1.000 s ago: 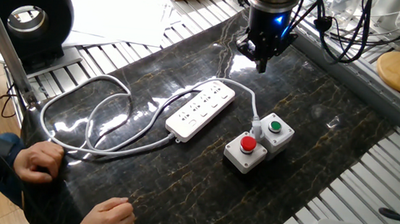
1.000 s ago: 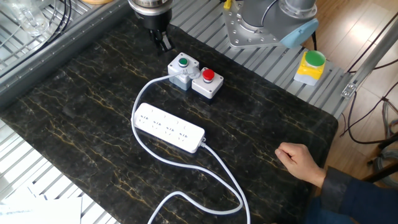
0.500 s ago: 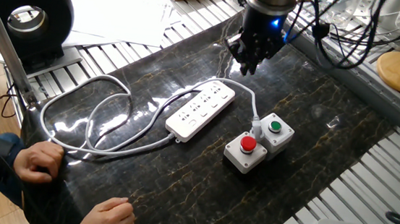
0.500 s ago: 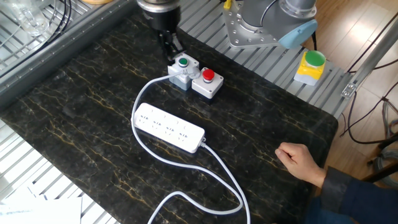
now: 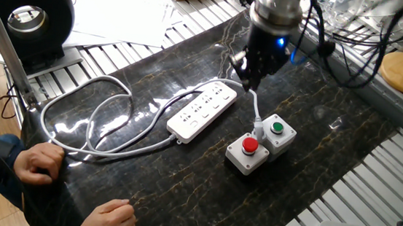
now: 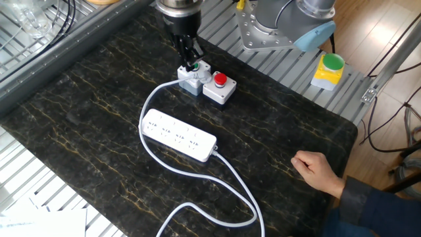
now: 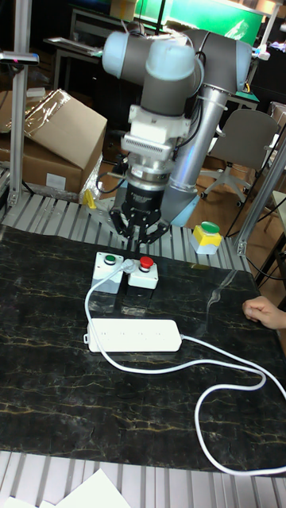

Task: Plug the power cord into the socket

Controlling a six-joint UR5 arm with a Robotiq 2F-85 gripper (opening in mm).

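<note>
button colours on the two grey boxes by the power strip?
One green button, one red button; clearest in the fixed view showing the cable loops.

A dark marbled mat (image 5: 317, 130) covered the table. On it stood two grey button boxes side by side with a small gap between them, one with a green button (image 5: 278, 127) and one with a red button (image 5: 250, 144). A black ring-shaped lamp (image 5: 27, 17) stood at the table's corner, near sheets of paper (image 5: 122, 11). A cardboard box (image 7: 52, 135) sat behind the table. A yellow box with a green cap (image 6: 327, 70) rested on the slatted frame.
</note>
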